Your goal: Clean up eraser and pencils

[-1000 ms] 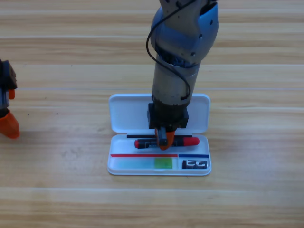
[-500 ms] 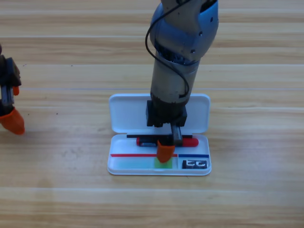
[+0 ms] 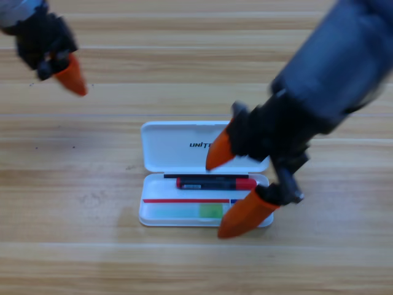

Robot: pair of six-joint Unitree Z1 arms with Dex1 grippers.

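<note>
I see the white case lying open mid-table, lid flat toward the top edge, tray toward me. The red-and-black pencil lies lengthwise in the tray's upper slot. The pale flat strip with the green end lies in the lower slot, parallel to it. I cannot find the eraser; the tray's right end is covered.

The right gripper hangs above the case's right side, its arm entering from the upper right. Its orange jaws stand wide apart, one tip over the lid, the other over the tray's lower right corner. Nothing is between them.

The left gripper sits near the upper left corner over bare wooden table. One orange jaw shows; I cannot tell its state.
</note>
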